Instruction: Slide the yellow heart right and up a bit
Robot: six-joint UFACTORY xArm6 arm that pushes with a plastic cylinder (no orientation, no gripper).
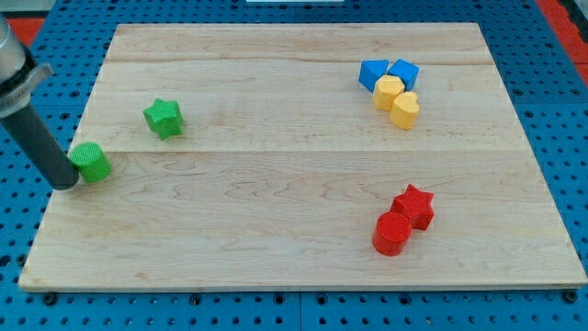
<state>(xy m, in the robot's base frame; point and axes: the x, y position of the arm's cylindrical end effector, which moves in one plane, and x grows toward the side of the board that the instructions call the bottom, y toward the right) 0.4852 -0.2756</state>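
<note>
The yellow heart point(405, 109) lies at the view's upper right on the wooden board point(276, 230). It touches another yellow block point(388, 91) just up and left of it. Two blue blocks point(372, 74) point(403, 72) sit right above the yellow pair. My tip point(66, 184) is at the board's far left edge, touching the left side of a green cylinder point(92, 163). It is far from the yellow heart, almost the whole board width to the left.
A green star point(163, 118) lies up and right of the green cylinder. A red star point(414, 205) and a red cylinder point(392, 233) touch each other at the lower right. A blue pegboard surrounds the board.
</note>
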